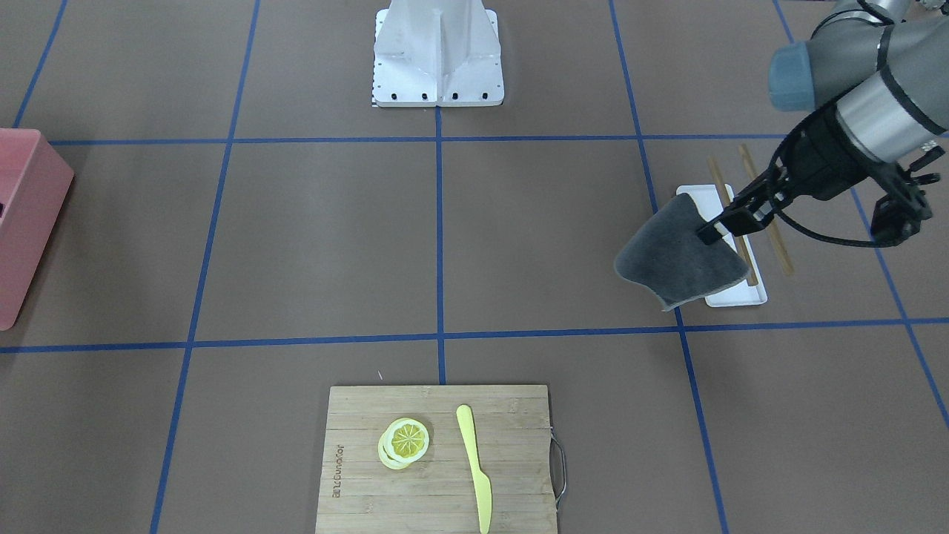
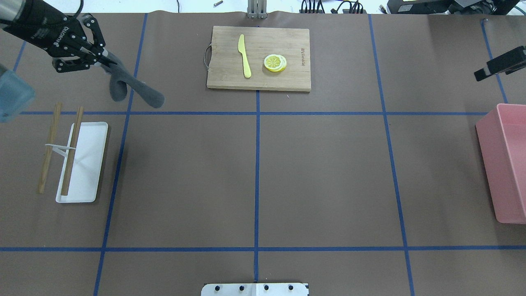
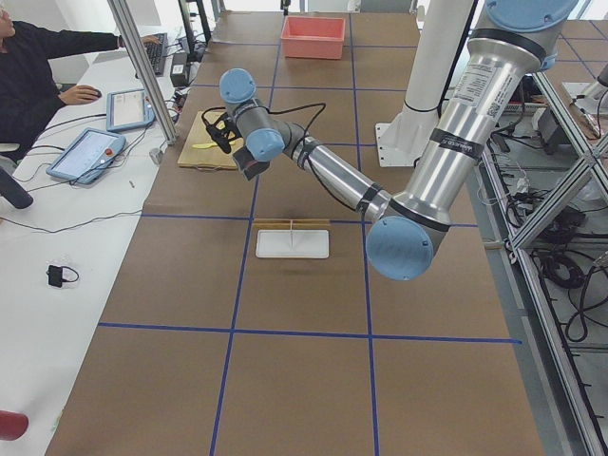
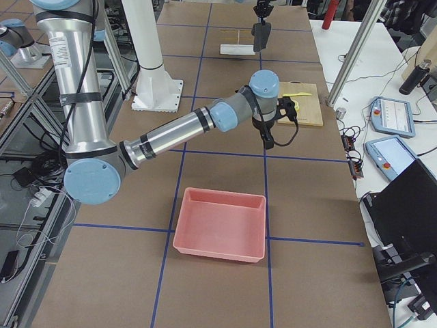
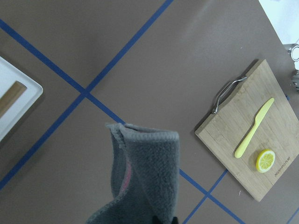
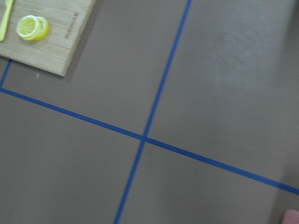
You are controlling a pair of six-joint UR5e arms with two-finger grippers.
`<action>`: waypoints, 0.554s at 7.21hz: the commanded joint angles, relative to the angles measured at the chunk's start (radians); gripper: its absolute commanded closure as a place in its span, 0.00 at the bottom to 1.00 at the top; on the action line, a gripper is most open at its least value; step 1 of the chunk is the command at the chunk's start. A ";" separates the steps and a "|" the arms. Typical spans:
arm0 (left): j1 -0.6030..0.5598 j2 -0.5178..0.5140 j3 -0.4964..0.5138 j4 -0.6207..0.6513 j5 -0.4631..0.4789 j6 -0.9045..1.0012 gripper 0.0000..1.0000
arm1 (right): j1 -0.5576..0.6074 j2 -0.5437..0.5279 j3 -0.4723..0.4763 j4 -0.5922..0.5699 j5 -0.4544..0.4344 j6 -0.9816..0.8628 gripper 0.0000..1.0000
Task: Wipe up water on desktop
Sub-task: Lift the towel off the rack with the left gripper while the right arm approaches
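Note:
The desktop (image 2: 320, 172) is a flat brown top crossed by blue tape lines; I can make out no water on it. My left gripper (image 2: 107, 62) is shut on the top edge of a grey cloth (image 2: 133, 88), which hangs free above the far left part of the desktop. In the front-facing view the left gripper (image 1: 709, 233) holds the cloth (image 1: 671, 259) beside a white tray. The cloth (image 5: 149, 172) fills the lower middle of the left wrist view. My right arm's black end (image 2: 499, 65) shows at the right edge; its fingers are open.
A bamboo cutting board (image 2: 296, 76) with a lemon slice (image 2: 275, 63) and a yellow knife (image 2: 244, 55) lies at the far middle. A white tray (image 2: 88, 164) with two chopsticks (image 2: 49, 148) lies left. A pink bin (image 2: 507, 164) stands right. The robot base (image 1: 437, 59) is central.

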 commanded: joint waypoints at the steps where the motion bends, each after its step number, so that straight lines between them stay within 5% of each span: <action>1: 0.105 -0.067 -0.003 0.003 0.050 -0.163 1.00 | -0.112 0.106 0.027 0.090 -0.001 0.028 0.00; 4: 0.223 -0.147 -0.004 0.007 0.106 -0.325 1.00 | -0.294 0.159 0.030 0.314 -0.118 0.056 0.00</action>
